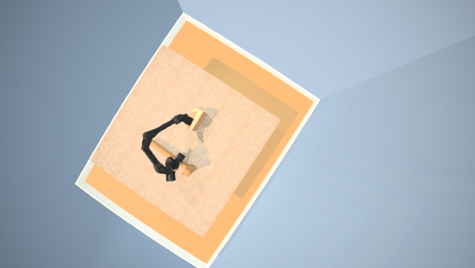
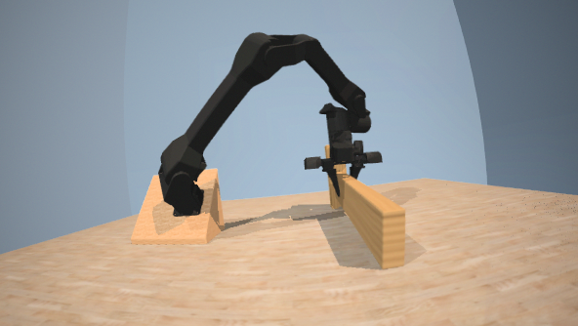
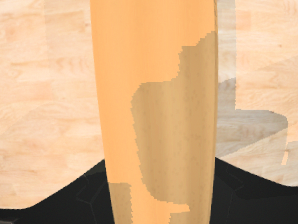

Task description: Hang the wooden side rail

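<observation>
The wooden side rail (image 1: 160, 148) (image 2: 370, 210) (image 3: 150, 60) stands on edge, its far end down at the table top. Its other end is at the headboard post (image 1: 188, 170) (image 2: 333, 201), which stands upright behind the gripper in the exterior view. My gripper (image 1: 176, 164) (image 2: 346, 186) (image 3: 152, 152) points down and is shut on the rail near its post end, one finger on each side. The steel hooks, the pins and the slot are hidden, so I cannot tell whether the hooks sit on the pins.
A wooden wedge-shaped block (image 1: 197, 119) (image 2: 146, 226) stands at the arm's base. The arm arches high from there to the rail. The table top (image 1: 241, 132) (image 2: 195, 288) carries shadows of the arm and rail.
</observation>
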`<state>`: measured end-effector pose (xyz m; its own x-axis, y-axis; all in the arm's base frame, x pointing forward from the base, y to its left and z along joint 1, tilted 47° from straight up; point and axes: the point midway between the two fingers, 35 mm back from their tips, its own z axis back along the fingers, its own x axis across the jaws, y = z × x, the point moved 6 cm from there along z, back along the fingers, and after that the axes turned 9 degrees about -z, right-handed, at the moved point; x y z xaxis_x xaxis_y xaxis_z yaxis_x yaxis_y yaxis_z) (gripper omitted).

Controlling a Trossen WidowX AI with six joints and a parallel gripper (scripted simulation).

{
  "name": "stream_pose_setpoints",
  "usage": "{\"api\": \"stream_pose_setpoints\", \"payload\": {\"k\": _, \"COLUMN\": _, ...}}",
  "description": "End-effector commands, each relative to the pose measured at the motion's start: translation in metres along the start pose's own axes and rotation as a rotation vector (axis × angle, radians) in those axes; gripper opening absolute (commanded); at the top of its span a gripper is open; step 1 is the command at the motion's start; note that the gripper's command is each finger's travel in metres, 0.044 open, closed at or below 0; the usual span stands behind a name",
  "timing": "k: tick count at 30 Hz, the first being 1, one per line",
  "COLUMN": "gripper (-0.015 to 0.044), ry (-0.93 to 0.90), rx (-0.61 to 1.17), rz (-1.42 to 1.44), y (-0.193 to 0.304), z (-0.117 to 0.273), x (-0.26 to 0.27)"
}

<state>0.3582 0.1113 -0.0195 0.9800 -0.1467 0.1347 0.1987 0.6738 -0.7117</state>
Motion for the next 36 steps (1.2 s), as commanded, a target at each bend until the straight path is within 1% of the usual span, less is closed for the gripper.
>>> {"api": "stream_pose_setpoints", "payload": {"k": 1, "gripper": 0.0, "ry": -0.016, "rx": 0.009, "rz": 0.003, "y": 0.0038, "z": 0.0053, "x": -0.0007}}
{"api": "stream_pose_setpoints", "payload": {"k": 36, "gripper": 0.0, "ry": -0.016, "rx": 0.009, "rz": 0.003, "y": 0.0038, "z": -0.0005, "x": -0.0006}}
